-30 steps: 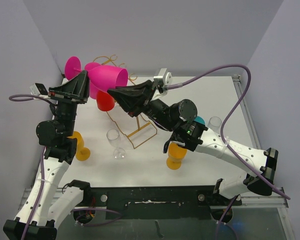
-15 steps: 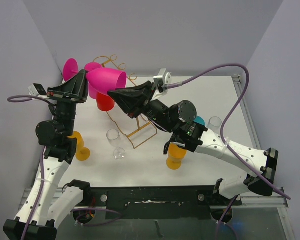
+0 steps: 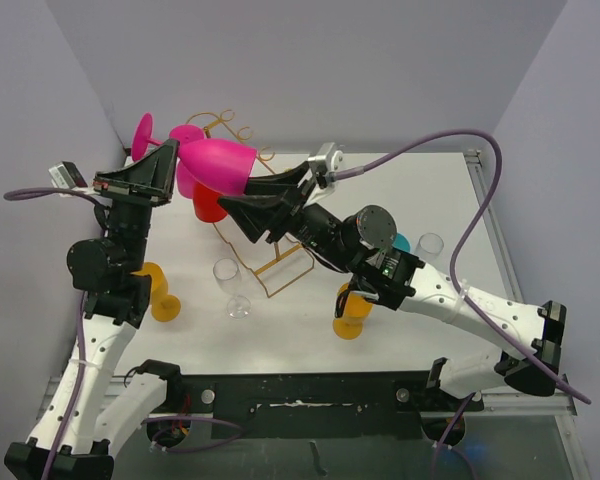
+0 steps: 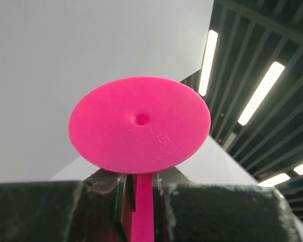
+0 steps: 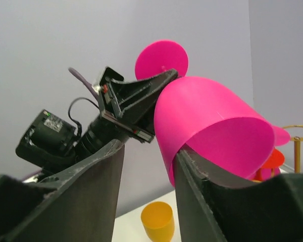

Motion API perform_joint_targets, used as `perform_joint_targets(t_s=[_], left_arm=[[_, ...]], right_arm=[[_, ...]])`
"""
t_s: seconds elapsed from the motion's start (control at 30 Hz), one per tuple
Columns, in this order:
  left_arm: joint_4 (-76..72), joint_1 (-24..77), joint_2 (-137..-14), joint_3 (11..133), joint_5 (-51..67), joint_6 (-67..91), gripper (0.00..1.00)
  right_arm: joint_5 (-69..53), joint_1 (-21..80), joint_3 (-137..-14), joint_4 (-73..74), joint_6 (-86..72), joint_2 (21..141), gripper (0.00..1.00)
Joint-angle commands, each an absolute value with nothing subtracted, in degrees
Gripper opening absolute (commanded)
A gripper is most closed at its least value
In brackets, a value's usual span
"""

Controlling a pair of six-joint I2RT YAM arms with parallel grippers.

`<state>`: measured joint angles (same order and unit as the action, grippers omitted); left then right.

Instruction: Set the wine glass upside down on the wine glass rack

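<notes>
At the far left, high above the table, my left gripper (image 3: 168, 155) is clamped shut on the thin stem of the bright pink plastic wine glass (image 3: 216, 165). The glass lies roughly sideways in the air, round foot toward the back-left, open bowl facing my right gripper (image 3: 242, 196). That one has its jaws parted: one finger sits at the bowl's rim, seemingly just inside it, and the other stands off the outer wall, so no grip there. Below and right of the glass stands the gold thin-wire wine glass rack (image 3: 289, 279). To do this well I'd hold the stem pinch firm, back the right fingers off without nudging the rim, then tip the glass foot-up and slide the stem slowly into a free hook arm. Only the left wrist view shows the stem nipped between my pads (image 4: 111, 189). The right wrist view best shows the gap at the rim. Only the top view shows the rack's base.
</notes>
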<state>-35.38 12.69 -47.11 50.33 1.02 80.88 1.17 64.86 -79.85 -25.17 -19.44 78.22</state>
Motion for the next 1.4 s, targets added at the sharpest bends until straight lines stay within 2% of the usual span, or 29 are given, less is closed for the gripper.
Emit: perform_joint_targets(t_s=[0.0, 0.1, 0.23, 0.43, 0.6, 0.83, 1.37], left_arm=[[-29.0, 12.3, -46.9, 56.6, 5.6, 64.5, 0.00], [-21.8, 12.1, -47.0, 60.5, 7.6, 54.7, 0.00], [-11.2, 11.9, -47.1, 65.4, 8.4, 42.3, 0.00], [5.0, 11.9, -47.5, 72.9, 7.6, 22.9, 0.00], [12.6, 11.9, -47.7, 75.3, 6.1, 12.7, 0.00], [13.4, 12.0, -46.6, 70.6, 5.7, 4.3, 0.00], [3.9, 11.2, -48.0, 56.9, 6.6, -0.8, 0.00]], right_arm=[[5.7, 65.6, -78.6, -24.2, -18.6, 72.5, 0.47], [8.4, 65.6, -76.3, -21.7, -17.8, 69.6, 0.53], [11.8, 65.5, -72.7, -19.7, -16.9, 65.4, 0.57], [16.0, 65.5, -67.3, -18.1, -15.4, 59.2, 0.59], [19.1, 65.4, -63.8, -17.1, -14.4, 55.7, 0.60], [22.9, 65.5, -60.4, -16.7, -14.7, 52.1, 0.60], [25.0, 65.4, -56.7, -16.5, -15.6, 48.2, 0.60]])
